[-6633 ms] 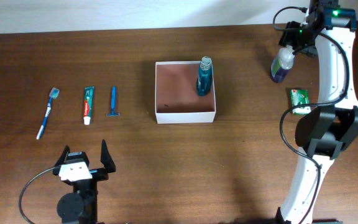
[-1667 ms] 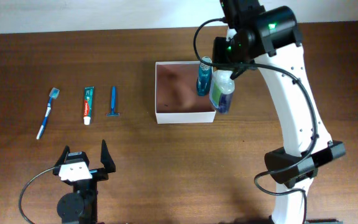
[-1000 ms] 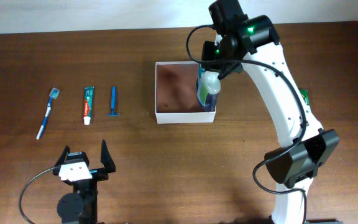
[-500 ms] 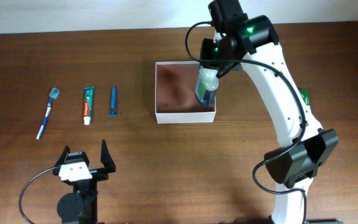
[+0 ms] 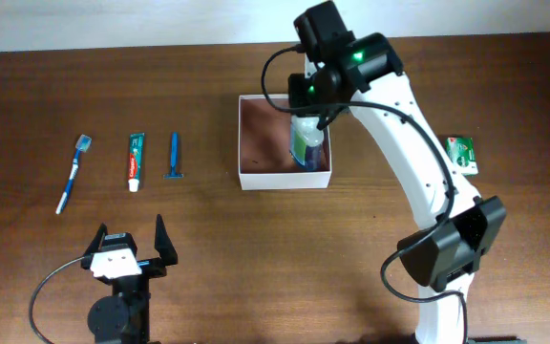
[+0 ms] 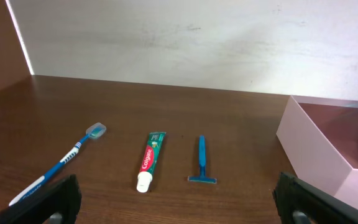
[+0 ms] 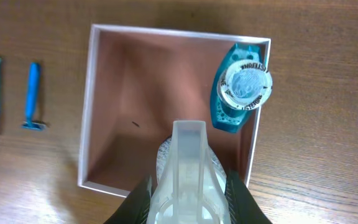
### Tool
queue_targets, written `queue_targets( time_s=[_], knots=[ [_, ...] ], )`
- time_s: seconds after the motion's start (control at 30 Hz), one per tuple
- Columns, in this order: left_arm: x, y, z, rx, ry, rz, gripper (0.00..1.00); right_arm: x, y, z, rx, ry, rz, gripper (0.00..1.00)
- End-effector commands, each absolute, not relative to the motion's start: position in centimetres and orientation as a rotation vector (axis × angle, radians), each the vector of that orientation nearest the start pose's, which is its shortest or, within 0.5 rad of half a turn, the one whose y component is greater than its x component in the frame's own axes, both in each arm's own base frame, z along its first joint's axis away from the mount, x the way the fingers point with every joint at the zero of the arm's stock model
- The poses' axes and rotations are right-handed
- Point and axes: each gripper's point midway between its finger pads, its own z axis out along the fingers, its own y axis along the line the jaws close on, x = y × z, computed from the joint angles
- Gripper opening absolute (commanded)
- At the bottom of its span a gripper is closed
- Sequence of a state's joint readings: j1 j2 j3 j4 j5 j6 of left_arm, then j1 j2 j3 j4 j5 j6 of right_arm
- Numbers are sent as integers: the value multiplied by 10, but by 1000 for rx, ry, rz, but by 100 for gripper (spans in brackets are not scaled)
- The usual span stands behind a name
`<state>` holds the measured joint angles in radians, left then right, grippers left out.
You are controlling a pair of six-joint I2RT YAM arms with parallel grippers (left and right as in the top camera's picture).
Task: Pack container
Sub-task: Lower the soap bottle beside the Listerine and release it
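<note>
- The container, a square, shallow box with thin white walls and a matte pinkish-brown floor, sits mid-worktop.
- Our right hand is closed narrow on a slick clear plastic bottle with a pale cap, hanging over the box's right side.
- We'd lower it straight down, clear of the upright translucent teal bottle in the corner, and let go only once it's standing.
- Our left hand is parked wide open and empty.

table: dark brown wood | wall: plain white, behind table

Right hand grips bottle over container.
</note>
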<state>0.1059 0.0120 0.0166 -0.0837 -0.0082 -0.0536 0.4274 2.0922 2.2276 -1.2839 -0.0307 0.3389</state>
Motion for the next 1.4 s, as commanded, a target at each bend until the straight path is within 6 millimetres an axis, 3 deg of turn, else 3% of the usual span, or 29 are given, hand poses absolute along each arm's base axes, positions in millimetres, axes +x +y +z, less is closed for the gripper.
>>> queue_targets(
  time_s=[0.0,0.67,1.13,1.37],
  knots=[
    [244,29,156,-151,1643,45,99,441,203,204,-209,2745,201,18],
    [244,29,156,-151,1643,45,99,436,198,158,-262,2812,138,19],
    [244,29,156,-151,1643,45,99,436,197,157,-262,2816,135,33],
    [244,29,156,-151,1643,45,99,435,187,156,-237,2835,114,35]
  ],
)
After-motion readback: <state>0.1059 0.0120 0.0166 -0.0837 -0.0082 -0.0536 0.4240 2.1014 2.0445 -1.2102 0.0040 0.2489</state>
